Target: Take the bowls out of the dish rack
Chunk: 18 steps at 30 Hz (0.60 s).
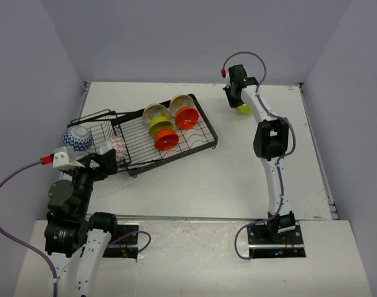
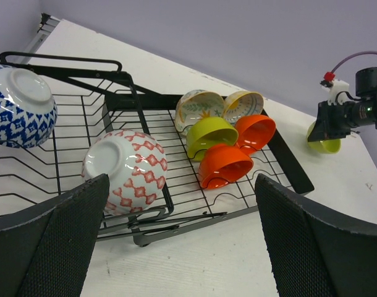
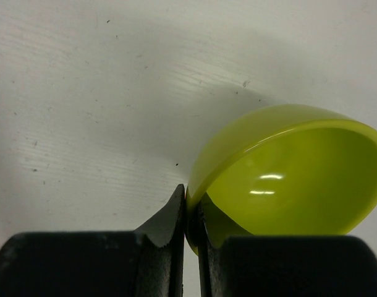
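I am pinching the glossy lime green bowl (image 3: 287,179) by its thin rim with the right gripper (image 3: 191,213), jaws closed on the wall so the bowl is tilting low by the white table (image 3: 83,93), well apart from the black wire dish rack (image 1: 204,139). In the rack, smooth orange bowls (image 2: 225,164) are leaning on edge, while the red-and-white patterned bowl (image 2: 127,170) is leaning on its side. The left gripper (image 2: 182,210) is hovering wide open and empty before it, probably lining up my next pick.

Eight bowls (image 2: 225,164) — two lime (image 2: 210,133), two orange (image 2: 256,130), two cream (image 2: 198,108), one red-patterned (image 2: 130,170), one blue-patterned (image 2: 18,105) — one dish rack (image 2: 290,161).
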Available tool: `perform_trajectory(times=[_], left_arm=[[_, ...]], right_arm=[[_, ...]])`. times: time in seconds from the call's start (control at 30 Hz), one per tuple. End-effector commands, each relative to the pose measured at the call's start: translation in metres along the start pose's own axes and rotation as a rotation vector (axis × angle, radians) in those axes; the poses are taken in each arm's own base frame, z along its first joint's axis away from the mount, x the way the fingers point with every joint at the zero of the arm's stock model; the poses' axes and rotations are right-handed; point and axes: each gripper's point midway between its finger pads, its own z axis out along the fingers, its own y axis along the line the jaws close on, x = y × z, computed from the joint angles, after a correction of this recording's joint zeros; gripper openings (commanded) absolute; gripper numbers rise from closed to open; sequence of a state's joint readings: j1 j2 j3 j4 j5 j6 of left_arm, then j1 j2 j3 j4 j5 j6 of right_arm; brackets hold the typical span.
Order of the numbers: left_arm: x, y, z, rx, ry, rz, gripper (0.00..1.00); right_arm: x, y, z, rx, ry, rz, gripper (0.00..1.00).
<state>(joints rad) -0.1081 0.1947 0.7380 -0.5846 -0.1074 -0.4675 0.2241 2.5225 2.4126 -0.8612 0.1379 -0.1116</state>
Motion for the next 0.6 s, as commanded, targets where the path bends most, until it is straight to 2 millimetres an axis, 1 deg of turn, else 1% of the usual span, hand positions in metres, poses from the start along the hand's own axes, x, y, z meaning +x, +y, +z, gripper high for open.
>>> perform_trajectory(times=[0.0,0.17,0.23,0.27,0.33,0.37,0.47,0.5,0.57], left_arm=[[-0.005,-0.006,0.004,0.029,-0.016,0.026,1.0],[-0.005,-0.005,0.004,0.028,-0.016,0.026,1.0],[-0.005,-0.005,0.004,0.027,-0.018,0.025,1.0],[-0.005,-0.005,0.004,0.027,-0.018,0.025,1.0],[-0.005,-0.005,0.004,0.024,-0.019,0.025,1.0],[-0.005,-0.005,0.004,0.024,-0.019,0.023,1.0],[-0.005,-0.004,0.004,0.021,-0.019,0.023,1.0],[-0.006,-0.004,0.003,0.02,-0.021,0.021,1.0],[-0.006,-0.004,0.003,0.019,-0.023,0.021,1.0]], right_arm=[[-0.019,-0.002,-0.003,0.004,-0.065,-0.082,0.0],[-0.011,0.008,0.001,-0.019,-0.046,-0.146,0.02],[-0.008,0.008,0.003,-0.015,-0.035,-0.152,0.04],[-0.008,0.01,0.003,-0.017,-0.035,-0.152,0.11],[-0.009,0.014,0.003,-0.025,-0.037,-0.149,0.22],[-0.009,0.016,0.003,-0.027,-0.039,-0.149,0.3],[-0.014,0.02,-0.002,-0.026,-0.052,-0.145,0.34],[-0.02,0.019,-0.009,-0.017,-0.072,-0.138,0.38],[-0.026,0.019,-0.019,-0.01,-0.092,-0.125,0.4]])
